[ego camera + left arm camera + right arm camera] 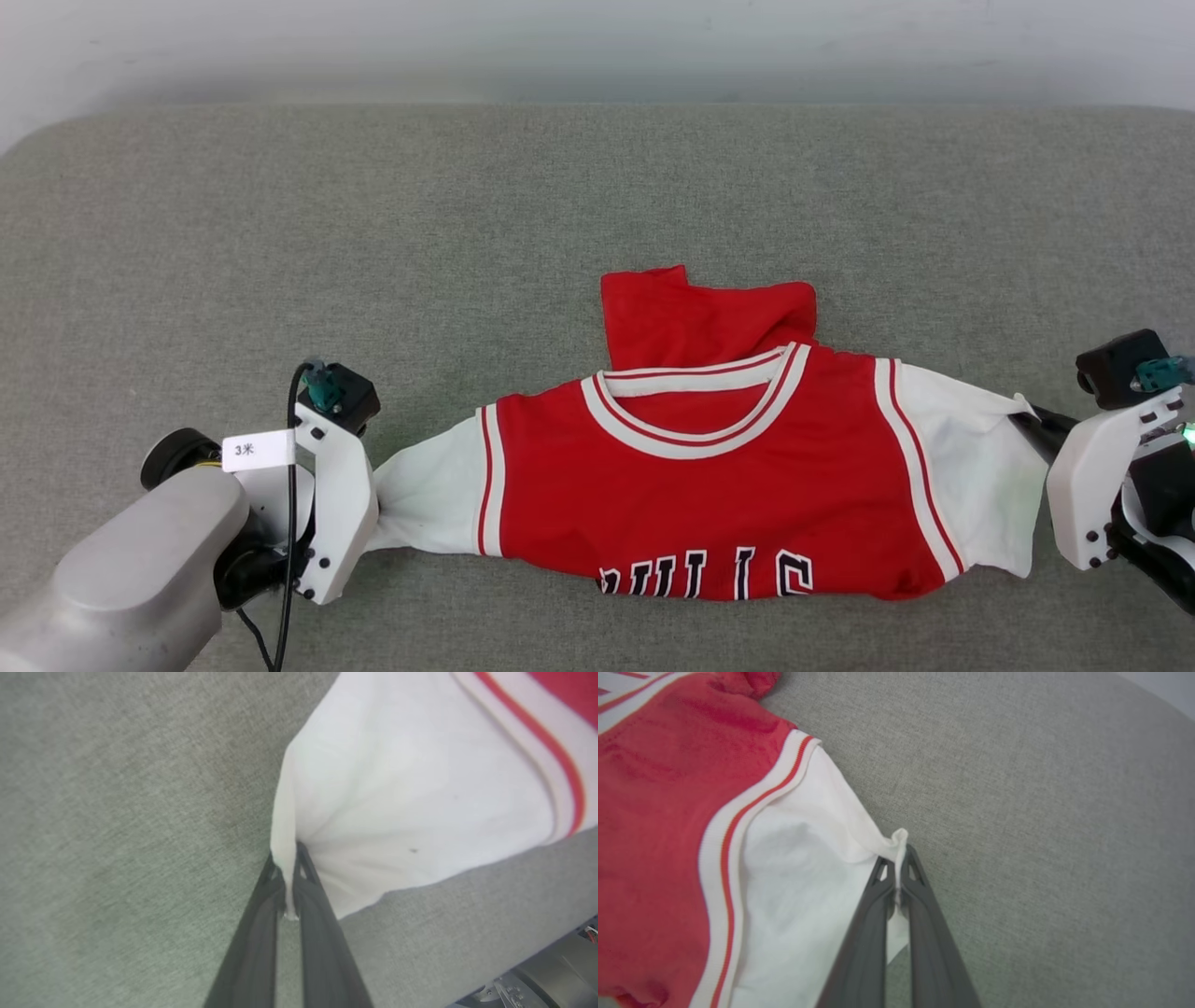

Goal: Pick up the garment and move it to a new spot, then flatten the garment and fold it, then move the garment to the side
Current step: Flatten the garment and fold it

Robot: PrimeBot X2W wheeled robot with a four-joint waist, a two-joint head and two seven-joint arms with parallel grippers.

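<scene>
Garment (709, 485): red, white sleeves, collar facing away | grey cushion (467, 233): beneath garment | left gripper (372, 527): at garment's robot-left sleeve tip | right gripper (1027, 420): at garment's opposite sleeve tip

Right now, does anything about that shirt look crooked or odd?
Yes. The shirt is not flat: a red flap sticks out above the collar, and the lettering is cut off at the near edge, as if tucked under. The left tool and right tool each pinch a sleeve.
</scene>
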